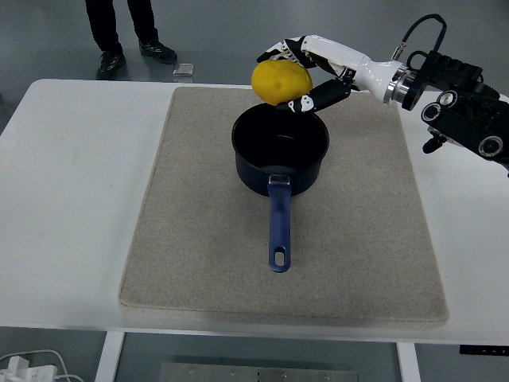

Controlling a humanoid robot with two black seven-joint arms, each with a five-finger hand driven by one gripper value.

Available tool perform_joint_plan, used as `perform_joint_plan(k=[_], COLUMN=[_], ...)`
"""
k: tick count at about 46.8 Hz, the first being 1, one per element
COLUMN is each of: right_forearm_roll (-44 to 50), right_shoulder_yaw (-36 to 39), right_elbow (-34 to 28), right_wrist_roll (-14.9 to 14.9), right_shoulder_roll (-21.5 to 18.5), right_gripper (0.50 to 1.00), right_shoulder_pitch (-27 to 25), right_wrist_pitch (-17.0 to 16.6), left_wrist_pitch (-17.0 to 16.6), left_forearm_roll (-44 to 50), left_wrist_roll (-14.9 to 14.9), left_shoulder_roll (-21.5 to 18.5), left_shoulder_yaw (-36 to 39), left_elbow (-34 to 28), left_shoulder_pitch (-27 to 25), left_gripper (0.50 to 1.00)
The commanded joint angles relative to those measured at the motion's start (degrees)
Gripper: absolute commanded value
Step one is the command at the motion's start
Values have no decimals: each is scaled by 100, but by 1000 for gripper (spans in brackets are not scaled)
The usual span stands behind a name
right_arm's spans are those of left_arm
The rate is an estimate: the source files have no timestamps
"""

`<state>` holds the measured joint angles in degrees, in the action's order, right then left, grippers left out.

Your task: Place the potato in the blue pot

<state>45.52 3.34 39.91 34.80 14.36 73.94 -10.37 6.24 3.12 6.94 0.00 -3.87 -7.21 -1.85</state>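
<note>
Reaching in from the right, the right hand (306,68) has its fingers wrapped around the yellow potato (281,82), holding it in the air over the far rim of the blue pot (280,150). The pot sits on a grey mat (183,239) on the white table (64,199), its handle pointing toward the near edge. A person's legs (119,28) show at top left.

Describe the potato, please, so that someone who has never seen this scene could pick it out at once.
Start at the grey mat covering the middle of the white table, where a blue pot stands with its handle towards the near edge. Just above the pot's far rim, the right hand grips the potato. It is the only yellow, rounded thing in view.
</note>
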Motion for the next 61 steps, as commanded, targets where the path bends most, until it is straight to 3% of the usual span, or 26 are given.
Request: perform_joint_plan(k=[1,2,3,4,5,6,9,36,44,61], right_forearm_roll=[-17,-26,-26,-35,-44,-44,-44,-44,-26,-35], right_shoulder_yaw=[26,44,87,114,140,141,132,44,26,44], right_elbow=[-1,-1,-1,-1,-1,-1,-1,-1,-1,-1], right_wrist_roll=[-9,-17,-18,-26,-26,-26,-26,-26,-35,-35], right_shoulder_roll=[5,14,23,32,41,41,32,-12,-21,-3], right_gripper=[500,500,537,703,820,862,917,921,921,921], right_shoulder_pitch=[-20,-20,-28,-28,-37,-37,-37,-90,-459,-468], right_wrist_pitch=[0,0,9,18,44,70,114,132,211,237], left_wrist_pitch=[0,0,0,0,0,0,0,0,0,0], left_forearm_roll=[-4,-4,-4,5,-4,-4,5,-4,5,-4], left_wrist_roll=[0,0,0,0,0,0,0,0,0,0], left_shoulder_roll=[0,0,0,0,0,0,0,0,0,0], left_shoulder_yaw=[0,0,0,0,0,0,0,0,0,0], left_elbow=[0,0,0,0,0,0,0,0,0,0], left_shoulder_pitch=[0,0,0,0,0,0,0,0,0,0], left_gripper=[1000,1000,1000,1000,1000,1000,1000,1000,1000,1000])
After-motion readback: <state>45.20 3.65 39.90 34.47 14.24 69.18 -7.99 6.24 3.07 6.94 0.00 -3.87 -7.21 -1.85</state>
